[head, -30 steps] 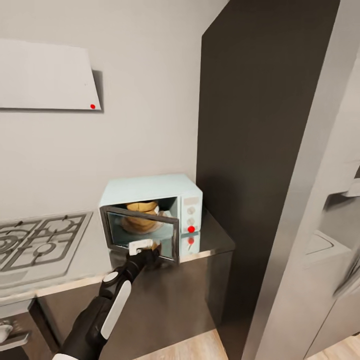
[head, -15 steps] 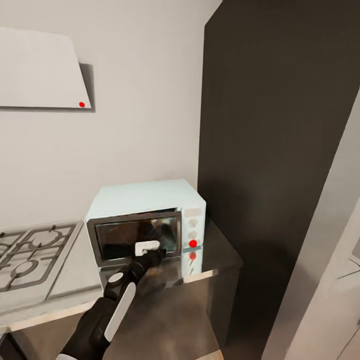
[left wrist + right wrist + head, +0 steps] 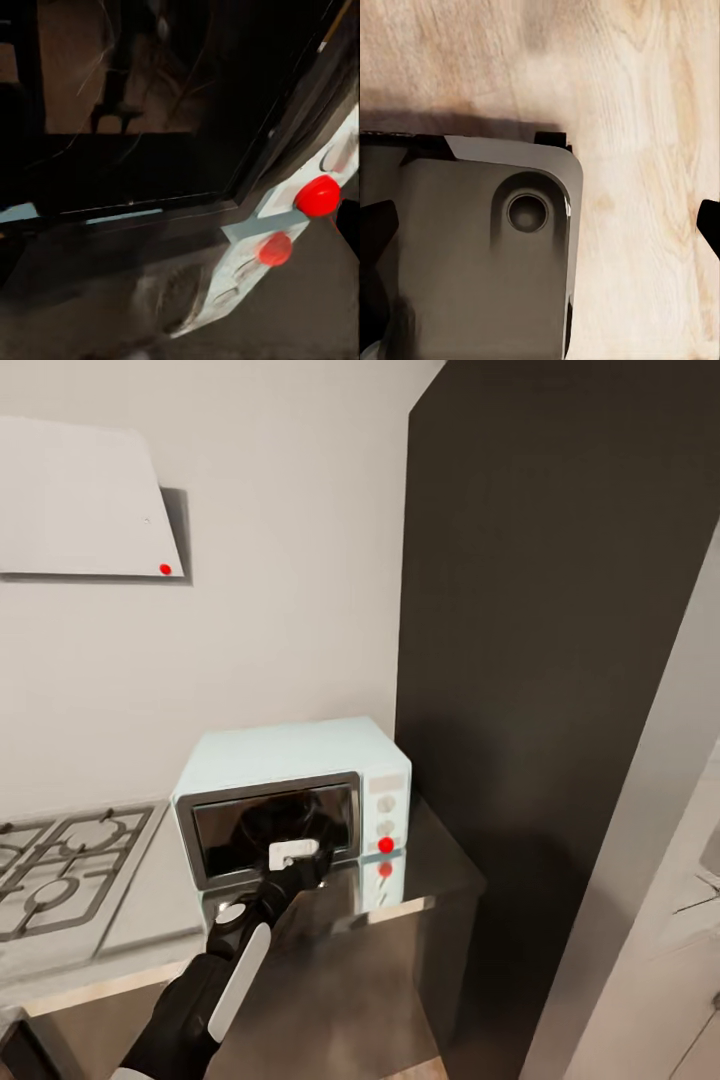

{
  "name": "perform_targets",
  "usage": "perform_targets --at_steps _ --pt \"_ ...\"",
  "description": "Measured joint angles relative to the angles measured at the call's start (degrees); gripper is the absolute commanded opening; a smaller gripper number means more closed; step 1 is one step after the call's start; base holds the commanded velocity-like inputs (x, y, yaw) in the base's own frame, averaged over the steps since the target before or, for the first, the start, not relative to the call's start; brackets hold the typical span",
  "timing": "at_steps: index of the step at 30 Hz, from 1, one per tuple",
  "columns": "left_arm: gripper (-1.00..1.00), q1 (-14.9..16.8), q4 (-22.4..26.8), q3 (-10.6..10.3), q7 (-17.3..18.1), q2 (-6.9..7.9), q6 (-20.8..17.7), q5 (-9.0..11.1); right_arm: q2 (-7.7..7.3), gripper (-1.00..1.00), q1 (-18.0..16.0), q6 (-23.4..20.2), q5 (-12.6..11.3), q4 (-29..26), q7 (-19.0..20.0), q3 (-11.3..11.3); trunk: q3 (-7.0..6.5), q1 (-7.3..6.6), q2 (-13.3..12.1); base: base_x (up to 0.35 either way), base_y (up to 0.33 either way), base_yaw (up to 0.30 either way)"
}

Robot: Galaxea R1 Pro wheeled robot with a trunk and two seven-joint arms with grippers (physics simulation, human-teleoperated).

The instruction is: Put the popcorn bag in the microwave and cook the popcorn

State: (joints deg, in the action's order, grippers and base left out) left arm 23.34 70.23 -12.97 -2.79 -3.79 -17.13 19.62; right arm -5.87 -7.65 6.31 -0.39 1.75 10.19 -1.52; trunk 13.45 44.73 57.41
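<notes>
Since a second ago you have been swinging the microwave [image 3: 292, 800] door from ajar to fully closed, and the popcorn bag that was showing inside is now sitting hidden behind the dark glass. Your left gripper [image 3: 297, 863] is pressing against the lower edge of the door; whether its fingers are spread or clenched I cannot tell, since they are blending into the black glass. The microwave is resting on the glossy grey countertop [image 3: 430, 860], which is mirroring its red dot [image 3: 385, 845]. A gas hob [image 3: 60, 865] is lying beside it on the left, a pale hood [image 3: 80, 500] is hanging on the wall above, and a tall dark panel [image 3: 540, 610] is rising on the right. Your right wrist camera is looking down at pale wooden floor [image 3: 645, 112] and a grey base part [image 3: 472, 247]; two dark fingertips are poking in at the frame's side edges, wide apart, so that gripper is open.
</notes>
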Motion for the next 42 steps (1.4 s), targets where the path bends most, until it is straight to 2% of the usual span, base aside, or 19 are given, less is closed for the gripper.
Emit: perform_targets --at_steps 21,30,31,34,35,37,39,42 --pt "1.00 0.0 -0.2 0.0 -0.1 -0.31 -0.4 0.1 -0.17 1.00 0.0 0.1 0.0 0.0 -0.1 0.0 0.00 0.00 0.0 -0.345 0.000 0.000" --pt "1.00 0.0 -27.6 0.4 0.7 -0.26 0.3 1.6 -0.18 1.00 0.0 0.2 -0.1 0.0 -0.1 0.0 0.01 0.00 0.0 -0.315 0.000 0.000" --pt "1.00 0.0 -33.8 0.4 1.1 -0.60 0.3 2.6 -0.18 1.00 0.0 0.2 -0.1 0.0 -0.1 0.0 0.01 0.00 0.0 -0.331 0.000 0.000" --pt "1.00 0.0 -47.0 0.6 1.8 -0.93 1.7 5.6 -0.18 1.00 0.0 0.2 -0.1 0.0 -0.1 0.0 0.01 0.00 0.0 -0.332 0.000 0.000" --pt "1.00 0.0 -50.5 0.6 1.9 -0.98 2.8 6.3 -0.15 1.00 0.0 0.2 -0.1 0.0 -0.1 0.0 0.01 0.00 0.0 -0.291 0.000 0.000" --pt "1.00 -0.1 -63.2 0.8 2.1 -1.11 7.5 7.1 -0.17 1.00 0.0 0.2 -0.1 0.0 -0.1 0.0 0.01 -0.02 0.0 -0.111 0.000 0.000" --pt "1.00 -0.2 -67.5 0.8 2.1 -1.10 9.8 7.3 -0.15 1.00 0.0 0.2 -0.1 0.0 -0.1 0.0 0.01 -0.03 0.0 -0.042 0.000 0.000" --pt "1.00 -0.4 -69.9 0.7 2.1 -0.85 11.4 7.5 -0.13 1.00 0.0 0.2 -0.1 0.0 -0.1 0.0 0.01 -0.03 0.0 -0.008 0.000 0.000"
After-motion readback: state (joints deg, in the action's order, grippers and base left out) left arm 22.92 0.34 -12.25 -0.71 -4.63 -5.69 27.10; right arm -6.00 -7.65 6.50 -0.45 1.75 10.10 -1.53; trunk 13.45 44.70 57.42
